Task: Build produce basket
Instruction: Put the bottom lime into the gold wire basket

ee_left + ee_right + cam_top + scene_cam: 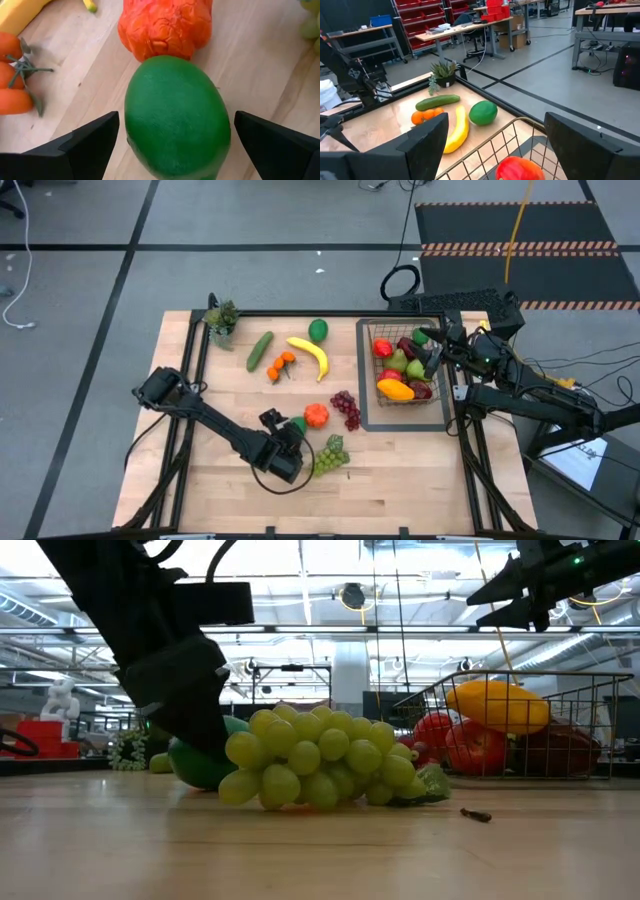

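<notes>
The left gripper (293, 432) sits low over the table (200, 490) near the middle of its near half, jaws spread on either side of a green lime (176, 119) without touching it. The lime lies on the wood, pressed against a crumpled orange fruit (317, 415) just beyond it. In the low view the left arm's dark bulk stands right behind the green grapes (318, 760), which lie beside the gripper toward the right edge, with a small dark scrap (475, 814) on the wood nearby.

The basket (441, 396) stands on a flat dark tray (364, 380) by the right edge, at the far half. It holds a yellow mango (395, 389), red apples (383, 347), a green pear (398, 360) and darker fruit. The right gripper (436, 346) hangs above the basket's far right part, jaws spread and holding nothing.

On the wood left of the tray lie purple grapes (346, 409) just beside its near corner, a banana (311, 355), a second lime (318, 330) toward the far edge, small oranges (281, 365) and a cucumber (260, 351). A potted plant (221, 321) stands near the far left corner
</notes>
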